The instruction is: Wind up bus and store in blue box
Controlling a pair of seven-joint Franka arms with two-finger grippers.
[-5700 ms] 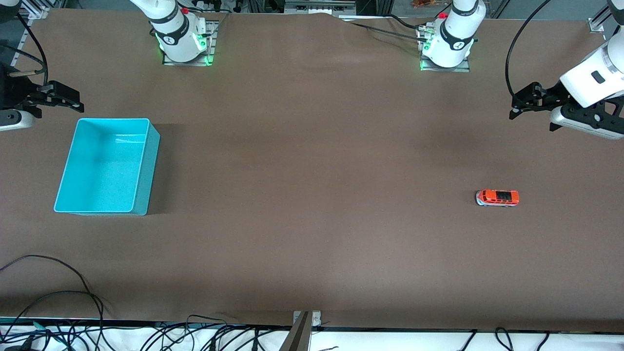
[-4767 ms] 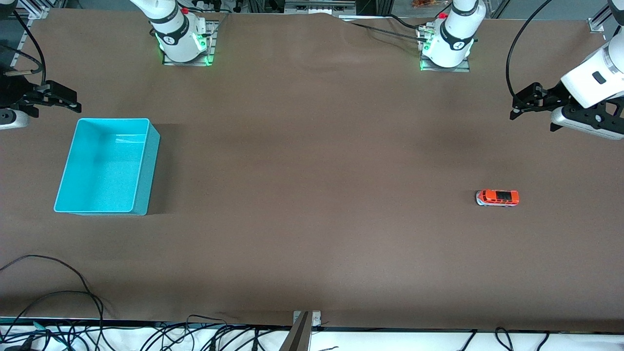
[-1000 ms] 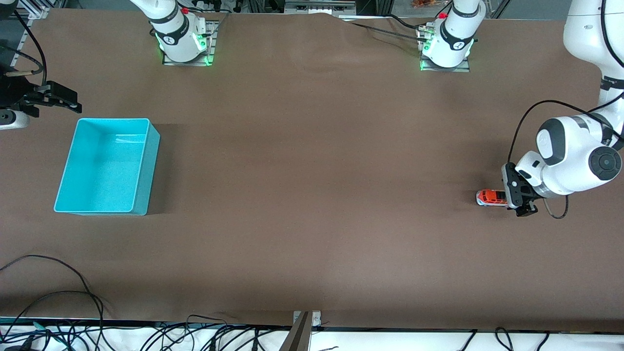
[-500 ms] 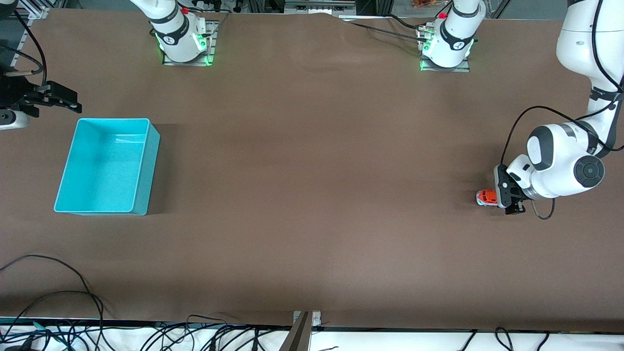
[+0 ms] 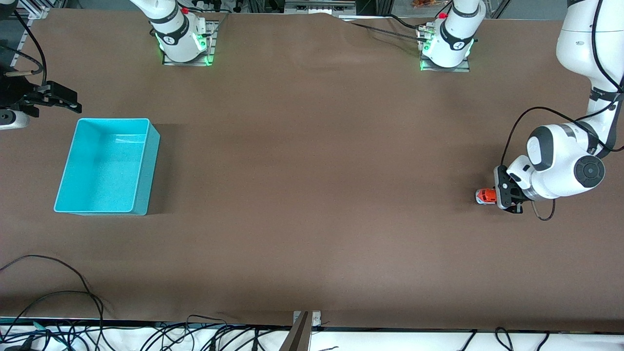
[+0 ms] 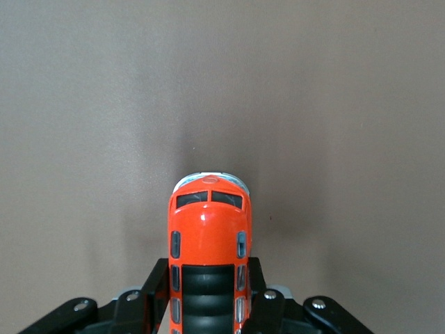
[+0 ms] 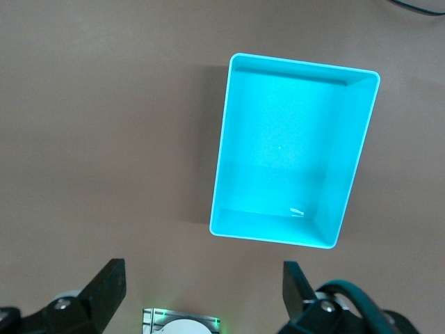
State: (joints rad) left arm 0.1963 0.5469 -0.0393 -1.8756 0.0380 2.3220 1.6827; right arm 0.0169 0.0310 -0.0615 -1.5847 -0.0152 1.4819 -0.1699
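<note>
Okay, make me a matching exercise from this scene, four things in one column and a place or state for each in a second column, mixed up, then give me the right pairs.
Things:
1. bus
2. blue box
3. left gripper
4. right gripper

Places or states:
A. open, up in the air over the table beside the box
B. standing empty toward the right arm's end of the table
C. on the table toward the left arm's end, between two fingers
D. down at the table, fingers on either side of the toy

Pairs: 1-C, 2-B, 3-D, 4-A
</note>
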